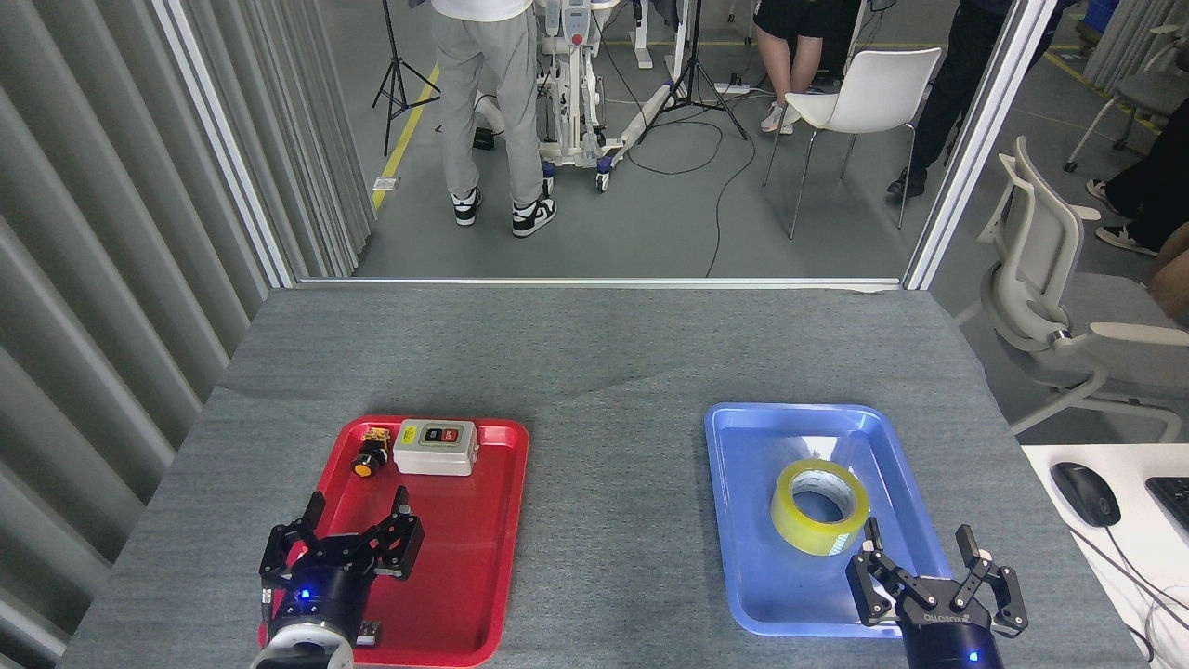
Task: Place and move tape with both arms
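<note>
Tape (pixel 819 506) unobstructed in blue tray (pixel 734 520); bare table (pixel 613 372) between trays.

tape (pixel 819 507): glossy plastic, paper core | blue tray (pixel 743 557): shiny plastic | table (pixel 594 362): matt grey cloth

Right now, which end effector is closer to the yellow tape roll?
Right. The right end effector hovers open over the blue tray's near edge, just short of the tape. The left end effector sits open over the red tray, far across the table.

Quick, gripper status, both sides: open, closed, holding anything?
Left gripper: open, empty, over the red tray.
Right gripper: open, empty, near the tape but not touching it.
</note>
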Motion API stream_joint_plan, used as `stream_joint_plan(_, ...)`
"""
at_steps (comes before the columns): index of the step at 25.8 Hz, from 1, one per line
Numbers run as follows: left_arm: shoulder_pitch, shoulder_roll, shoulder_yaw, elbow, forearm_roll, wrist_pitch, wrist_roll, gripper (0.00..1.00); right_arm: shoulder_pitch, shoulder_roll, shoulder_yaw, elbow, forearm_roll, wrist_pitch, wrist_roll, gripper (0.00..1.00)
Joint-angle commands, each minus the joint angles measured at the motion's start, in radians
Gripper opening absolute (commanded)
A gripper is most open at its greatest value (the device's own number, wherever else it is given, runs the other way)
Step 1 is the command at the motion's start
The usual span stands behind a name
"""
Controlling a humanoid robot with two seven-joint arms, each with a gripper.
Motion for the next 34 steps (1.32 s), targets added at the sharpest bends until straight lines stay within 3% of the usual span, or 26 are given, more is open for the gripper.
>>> stream_joint_plan(1,-0.001,0.001,0.0,0.0,-0.001,0.0,0.0,1.0,-0.001,-0.017,0.009,0.004,-0.004,0.003,0.004,1.0)
stream_joint_plan(5,-0.001,0.001,0.0,0.002,-0.001,0.0,0.0,1.0,0.0,-0.057,0.064,0.005,-0.015,0.009,0.004,1.0)
stream_joint_plan(7,-0.001,0.001,0.0,0.002,-0.001,0.0,0.0,1.0,-0.001,-0.06,0.072,0.004,-0.062,0.015,0.005,1.0)
stream_joint_plan(12,-0.003,0.001,0.002,0.005,-0.001,0.0,0.0,1.0,-0.012,-0.058,0.07,0.005,-0.078,0.015,0.004,1.0)
stream_joint_plan(26,-0.012,-0.002,0.013,0.0,-0.002,0.001,-0.002,1.0,-0.05,-0.049,0.069,0.028,-0.079,0.015,-0.001,1.0)
stream_joint_plan(34,-0.01,-0.002,0.013,-0.009,0.004,0.089,0.0,1.0,-0.049,-0.046,0.07,0.028,-0.079,0.013,-0.001,1.0)
